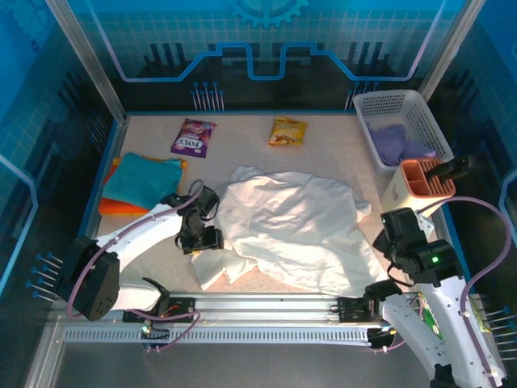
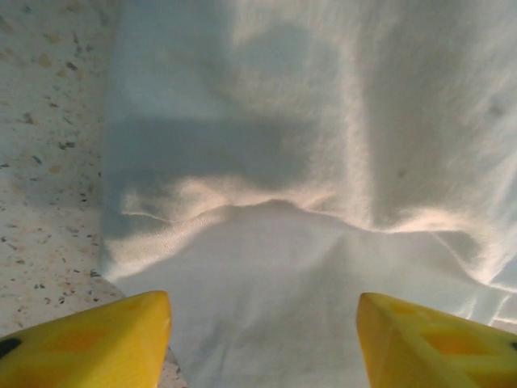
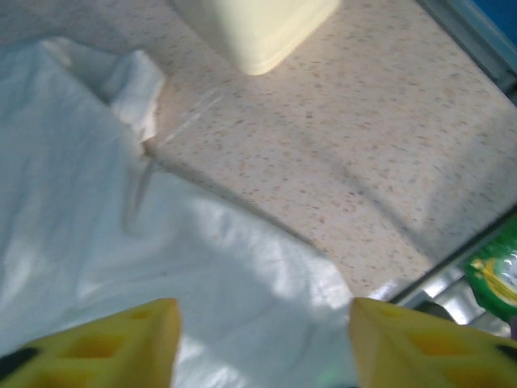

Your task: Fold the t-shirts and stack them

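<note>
So the big white t-shirt [image 1: 291, 234] is lying loose in the middle of the table [image 1: 323, 137], totally unfolded, all rumpled, with ridges and wrinkles everywhere and its near-left corner bunched up on itself. Over on the left side there's a teal t-shirt [image 1: 145, 179] already folded and sitting on top of an orange t-shirt [image 1: 119, 206], with just the orange edge peeking out underneath. The left gripper [image 2: 262, 323] is right at the white shirt's left edge, its yellow fingers spread wide with nothing pinched, just cloth below them. Same deal with the right gripper [image 3: 262, 331]: it's above the shirt's near-right edge, jaws apart and not clamped on anything. The tabletop is a pale speckled stone-look surface, and the whole thing sits inside a blue-lit enclosure with a grid and gear pattern on the back wall and metal rails along the front. At the back right is a white basket [image 1: 404, 121] with some purple cloth [image 1: 400, 144] in it, plus a cream holder [image 1: 420, 184] with an orange top just in front of it. There are two snack packs at the back: the purple packet [image 1: 192, 137] reads something like "FOX'S", and the print on the yellow packet [image 1: 287, 132] is too small to make out.
</note>
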Tool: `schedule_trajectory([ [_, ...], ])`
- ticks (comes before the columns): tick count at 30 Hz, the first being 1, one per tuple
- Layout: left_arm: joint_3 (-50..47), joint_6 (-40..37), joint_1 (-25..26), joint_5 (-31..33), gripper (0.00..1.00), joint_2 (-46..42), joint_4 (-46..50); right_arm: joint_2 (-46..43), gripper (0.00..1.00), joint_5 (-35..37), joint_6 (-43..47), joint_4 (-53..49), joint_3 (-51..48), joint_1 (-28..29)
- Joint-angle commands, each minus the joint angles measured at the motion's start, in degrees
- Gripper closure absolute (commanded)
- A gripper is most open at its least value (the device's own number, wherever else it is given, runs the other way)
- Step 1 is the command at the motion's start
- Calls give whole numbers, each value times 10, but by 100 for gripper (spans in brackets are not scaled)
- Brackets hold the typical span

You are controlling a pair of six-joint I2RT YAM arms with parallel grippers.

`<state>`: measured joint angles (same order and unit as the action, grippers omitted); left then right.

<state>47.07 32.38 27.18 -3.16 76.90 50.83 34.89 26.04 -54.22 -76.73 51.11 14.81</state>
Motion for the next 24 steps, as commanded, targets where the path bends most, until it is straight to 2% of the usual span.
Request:
schedule_trajectory([
  [1, 69, -41, -15, 9, 31, 23, -13, 29, 30, -59, 48, 97, -29, -5],
  [4, 125, -61, -39, 8, 30, 68, -36, 65, 23, -106, 96, 180, -51, -1],
  [9, 192, -80, -94, -37, 29, 164, -101, 132, 8, -139, 165, 300, -66, 5],
  [12, 247, -91, -117, -56, 30, 225, -120, 174, 6, -188, 209, 364, -69, 8],
  [14, 288, -91, -130, -68, 31, 269, -129, 200, 5, -191, 220, 386, -71, 11],
  [17, 360, -99, -142, -64, 34, 336, -136, 234, 4, -211, 234, 405, -67, 9],
  [21, 449, -105, -144, -47, 44, 411, -135, 244, 4, -247, 238, 436, -75, 9],
  [24, 496, -106, -145, -32, 46, 449, -133, 241, 5, -259, 246, 450, -78, 8],
])
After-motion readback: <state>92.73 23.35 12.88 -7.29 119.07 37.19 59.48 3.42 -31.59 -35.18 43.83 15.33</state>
